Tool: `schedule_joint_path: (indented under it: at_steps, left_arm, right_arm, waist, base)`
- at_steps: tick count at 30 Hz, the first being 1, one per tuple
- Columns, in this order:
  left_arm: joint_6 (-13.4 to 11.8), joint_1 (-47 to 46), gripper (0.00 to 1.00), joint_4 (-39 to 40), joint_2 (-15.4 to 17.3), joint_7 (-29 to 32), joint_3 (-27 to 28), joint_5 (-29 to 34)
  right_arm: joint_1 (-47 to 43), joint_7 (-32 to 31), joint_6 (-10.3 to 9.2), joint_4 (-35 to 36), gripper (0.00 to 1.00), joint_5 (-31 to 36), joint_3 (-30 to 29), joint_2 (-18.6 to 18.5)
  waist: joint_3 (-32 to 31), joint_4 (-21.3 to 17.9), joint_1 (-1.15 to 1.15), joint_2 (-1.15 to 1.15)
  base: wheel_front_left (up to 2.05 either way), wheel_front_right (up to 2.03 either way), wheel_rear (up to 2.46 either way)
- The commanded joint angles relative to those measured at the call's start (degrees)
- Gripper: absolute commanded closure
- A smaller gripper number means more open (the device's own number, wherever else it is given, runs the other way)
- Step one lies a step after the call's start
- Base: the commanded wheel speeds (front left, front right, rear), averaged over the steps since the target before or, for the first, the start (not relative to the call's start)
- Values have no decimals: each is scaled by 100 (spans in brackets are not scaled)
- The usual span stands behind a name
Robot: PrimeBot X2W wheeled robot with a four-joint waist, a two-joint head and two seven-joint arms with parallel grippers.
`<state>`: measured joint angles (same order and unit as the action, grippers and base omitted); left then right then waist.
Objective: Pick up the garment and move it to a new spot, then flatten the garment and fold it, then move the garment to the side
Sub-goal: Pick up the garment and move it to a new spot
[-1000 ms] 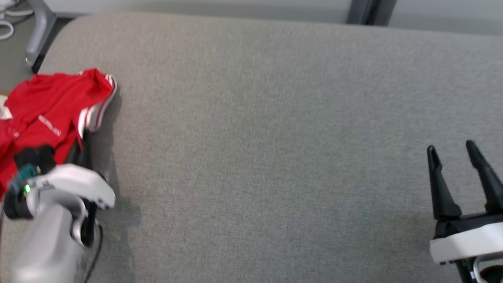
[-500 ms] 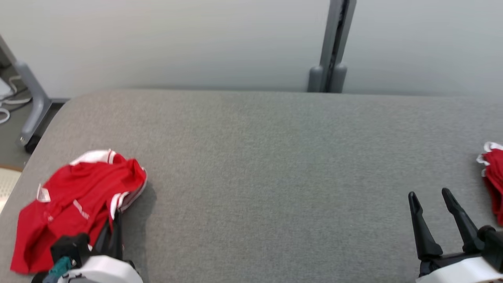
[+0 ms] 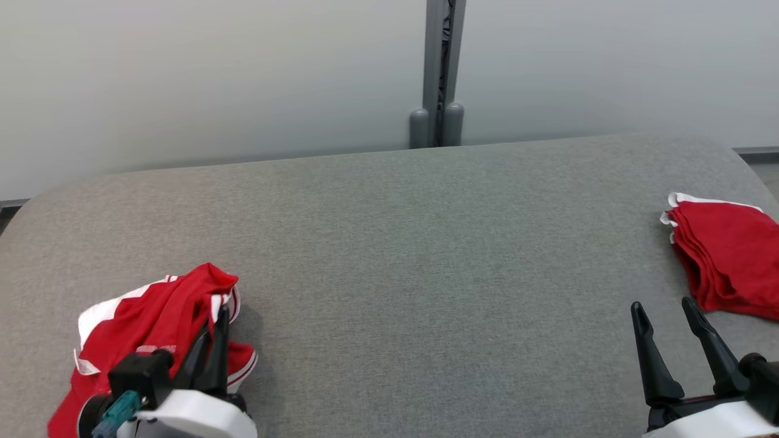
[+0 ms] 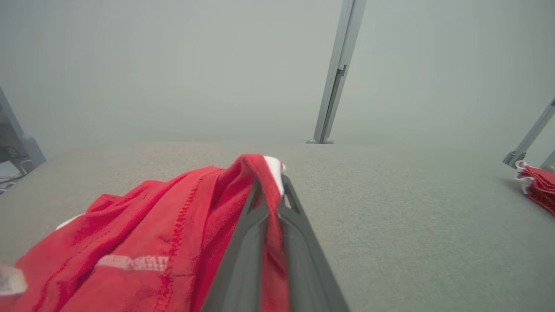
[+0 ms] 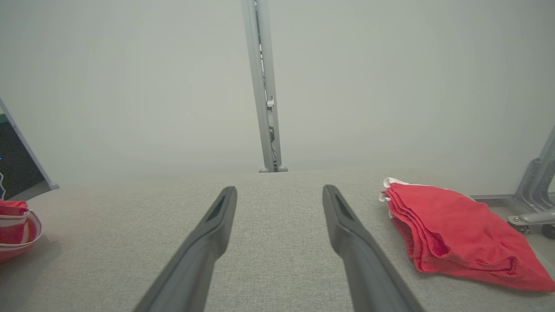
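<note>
The garment [image 3: 152, 316] is a crumpled red shirt with white trim, lying at the near left of the grey padded table [image 3: 426, 274]. My left gripper [image 3: 220, 313] is shut on a raised fold at its right edge. In the left wrist view that fold of the garment [image 4: 151, 225] drapes over and between the closed fingers of the left gripper [image 4: 271, 190]. My right gripper [image 3: 662, 306] stands open and empty at the near right, above bare table. The right wrist view has the right gripper [image 5: 279, 190] spread wide and the garment [image 5: 15, 225] at its far left edge.
A stack of folded red garments [image 3: 724, 261] lies by the table's right end, just beyond my right gripper, and the folded stack [image 5: 451, 229] is right of its fingers. A grey post [image 3: 437, 73] stands against the pale wall behind the table.
The head camera has swung up and to the right, bringing the wall and the folded stack into view. The left gripper stays shut on the garment; the right stays open.
</note>
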<state>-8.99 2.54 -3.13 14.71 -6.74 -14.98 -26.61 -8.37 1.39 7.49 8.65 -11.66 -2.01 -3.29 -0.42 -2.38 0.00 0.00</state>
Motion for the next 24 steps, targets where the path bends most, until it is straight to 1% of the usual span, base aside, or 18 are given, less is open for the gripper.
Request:
schedule_joint_path:
  at_steps: [1, 4, 8, 16, 19, 21, 24]
  left_arm:
    - [68, -241, 100, 34, -20, -18, -47, 66]
    - [224, -632, 100, -41, -58, -14, -240, 162]
    - [448, -1271, 100, -207, -187, -14, -498, 286]
    - [883, -2432, 100, -688, -591, -37, -1064, 499]
    - [1041, -2697, 100, -981, -751, -54, -1264, 514]
    - [1137, -2723, 100, -1247, -865, -75, -1408, 444]
    - [1252, -2717, 100, -1626, -945, -131, -1590, 387]
  right_arm:
    - [61, 34, 1, 6, 0, -37, -31, -7]
    - [122, 45, 1, 37, 0, -49, -21, -5]
    - [257, 90, 1, 50, 0, -65, 35, 2]
    - [497, 300, 1, -88, 0, -159, 140, 21]
    - [560, 392, 1, -154, 0, -196, 157, 24]
    - [578, 443, 1, -225, 0, -206, 149, 26]
    - [580, 551, 1, -318, 0, -279, 125, 27]
  waist:
    - [90, -207, 0, 0]
    - [245, -486, 0, 0]
    - [506, -884, 0, 0]
    - [1057, -1620, 0, 0]
    - [1204, -1784, 0, 0]
    - [1264, -1848, 0, 0]
    - [1328, -1889, 0, 0]
  base:
    - [0, 0, 0]
    - [0, 0, 0]
    - [0, 0, 0]
    - [0, 0, 0]
    - [0, 0, 0]
    - [0, 0, 0]
    - [0, 0, 0]
